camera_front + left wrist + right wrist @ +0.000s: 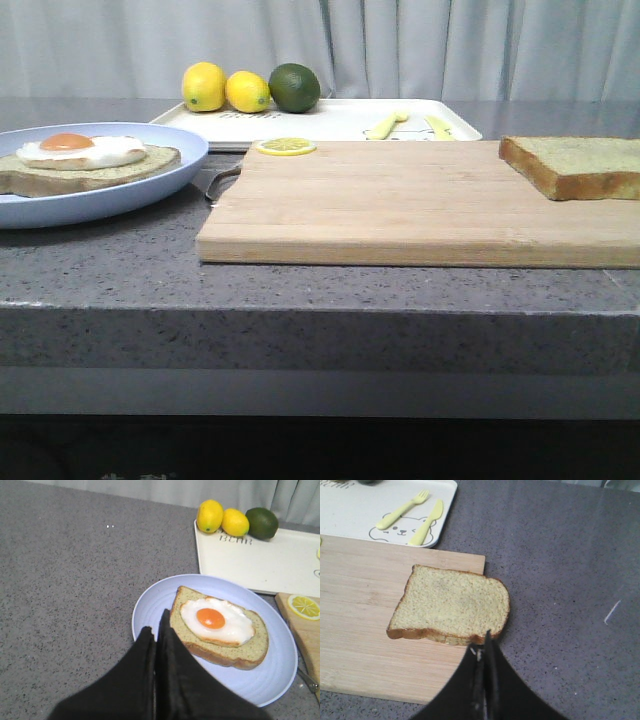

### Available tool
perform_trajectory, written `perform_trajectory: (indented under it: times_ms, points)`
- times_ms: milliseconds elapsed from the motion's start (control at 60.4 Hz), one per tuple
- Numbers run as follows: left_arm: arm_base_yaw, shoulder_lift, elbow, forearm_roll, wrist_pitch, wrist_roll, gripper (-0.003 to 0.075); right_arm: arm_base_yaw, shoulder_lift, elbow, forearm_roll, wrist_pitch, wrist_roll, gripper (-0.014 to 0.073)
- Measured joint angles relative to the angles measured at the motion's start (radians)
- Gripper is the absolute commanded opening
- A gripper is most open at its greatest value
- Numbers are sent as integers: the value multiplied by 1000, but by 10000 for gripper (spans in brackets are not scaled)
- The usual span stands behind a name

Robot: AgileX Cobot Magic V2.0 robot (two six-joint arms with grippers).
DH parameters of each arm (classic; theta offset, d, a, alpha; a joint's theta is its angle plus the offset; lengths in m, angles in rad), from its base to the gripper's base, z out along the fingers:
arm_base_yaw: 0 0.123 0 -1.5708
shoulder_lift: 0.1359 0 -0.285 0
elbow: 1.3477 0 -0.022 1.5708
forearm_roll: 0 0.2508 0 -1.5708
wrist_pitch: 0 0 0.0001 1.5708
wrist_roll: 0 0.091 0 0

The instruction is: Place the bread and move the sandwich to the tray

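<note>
Nearest the front edge of the counter (300,290) lies a light wooden cutting board (420,205), running off toward the right edge. On its far right corner rests the bread (575,165), a thick toast slice with brown crust and pale greenish-tan face, flat and alone. At the board's far left corner sits a lemon slice (286,146).

Toward the left edge stands the pale blue plate (100,195), carrying 1 flatter brown slice (90,170) topped with a fried egg (80,150); no second slice covers it yet.

Behind the board, toward the back edge, lies the white tray (330,122). Along its far left rim sit 2 lemons (203,86) and 1 lime (294,87); a yellow fork (385,124) and knife (438,126) lie near its right end.

In the wrist views, the left tool (156,630) hangs over the plate's rim with fingers pressed together, holding nothing. The right tool (484,650) hangs just at the bread's crust edge, fingers likewise together and empty.
</note>
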Motion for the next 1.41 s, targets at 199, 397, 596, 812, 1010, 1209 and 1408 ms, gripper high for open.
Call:
perform_trajectory:
  times_ms: [199,397,596,812,1010,1209,1408]
  points:
    - [0,82,0,71,-6,0,113,0,65,0,-28,8,0,307]
    - [0,92,0,80,-36,0,464,0,113,0,-34,11,0,617]
    - [0,94,0,80,-55,0,463,0,144,0,-34,7,0,612]
    - [-48,95,0,83,-82,0,442,0,211,-60,-13,45,0,612]
    - [-197,95,0,134,-99,0,442,-8,353,-238,-10,222,0,612]
    - [-317,95,0,172,-103,0,442,-136,468,-369,0,344,-12,612]
    - [-345,95,0,176,-103,2,442,-393,586,-413,199,455,-176,612]
